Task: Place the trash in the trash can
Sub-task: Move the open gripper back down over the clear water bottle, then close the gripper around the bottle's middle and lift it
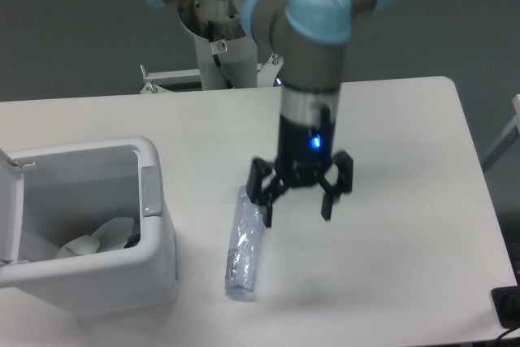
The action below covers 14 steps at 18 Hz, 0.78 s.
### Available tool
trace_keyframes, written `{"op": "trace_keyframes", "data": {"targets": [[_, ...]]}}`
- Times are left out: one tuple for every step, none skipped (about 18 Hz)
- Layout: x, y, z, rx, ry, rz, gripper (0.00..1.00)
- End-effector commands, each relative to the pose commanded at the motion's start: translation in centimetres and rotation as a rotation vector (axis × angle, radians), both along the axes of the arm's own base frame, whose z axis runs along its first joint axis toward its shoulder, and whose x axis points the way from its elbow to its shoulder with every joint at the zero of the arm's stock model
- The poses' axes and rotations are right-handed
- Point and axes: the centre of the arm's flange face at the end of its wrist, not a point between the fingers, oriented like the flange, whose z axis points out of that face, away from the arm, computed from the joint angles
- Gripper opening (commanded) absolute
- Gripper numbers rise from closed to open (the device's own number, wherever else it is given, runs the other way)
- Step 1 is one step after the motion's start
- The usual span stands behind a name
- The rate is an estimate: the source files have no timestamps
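Table (390, 144): white top with rounded corners; it bears the bin at the left and the bottle near the middle; the arm's base post stands behind its far edge.
Arm (313, 54): grey tubes with light blue joint caps; it reaches from the base post at the top down over the middle of the table; the wrist points down at a tilt; a blue light glows on the gripper body.
Trash can (158, 241): white boxy bin with a rounded rim at the table's front left corner; its lid is swung open at the left edge; a grey patch sits on the right wall near the rim.
Inside the trash can: the wrapper (101, 237), whitish and crumpled, lies at the bottom; a small dark shape shows beside it, too unclear to name.
Bottle (242, 245): clear plastic, lying flat on the table just right of the trash can, outside it; its long axis runs roughly front to back; the upper end is hidden behind the left finger.
Gripper (296, 218): fingers spread wide, holding nothing; it hangs over the table just right of the bottle's far end; the left fingertip (266, 218) overlaps the bottle's top in this view, contact cannot be told; the right finger stands apart over bare table.
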Motion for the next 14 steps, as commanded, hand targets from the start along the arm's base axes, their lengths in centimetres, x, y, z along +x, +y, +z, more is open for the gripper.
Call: {"op": "trace_keyframes", "data": {"targets": [[1.0,0.6,-2.5,-0.030,-0.023,-0.041,1.00],[2.0,1.4,-5.3,-0.068,-0.048,-0.076,1.00],[2.9,1.8,-7.2,-0.117,-0.047,-0.087,1.00],[4.4,3.0,-9.0,-0.171,-0.030,-0.113,1.00],[4.7,3.3,-10.0,-0.189,-0.031,-0.120,1.00],[4.7,3.5,-9.8,-0.186,-0.030,-0.119,1.00],[4.8,3.6,-9.7,-0.183,-0.029,-0.121,1.00],[5.0,3.8,-9.7,-0.182,-0.029,-0.127,1.00],[5.5,4.1,-9.8,-0.184,-0.028,-0.136,1.00],[5.6,4.1,-10.0,-0.187,-0.032,-0.138,1.00],[5.9,4.1,-10.2,-0.189,-0.034,-0.141,1.00],[6.6,4.4,-10.3,-0.191,-0.035,-0.152,1.00],[7.1,4.9,-10.8,-0.199,-0.038,-0.163,1.00],[7.1,5.2,-11.3,-0.204,-0.040,-0.163,1.00]]}}
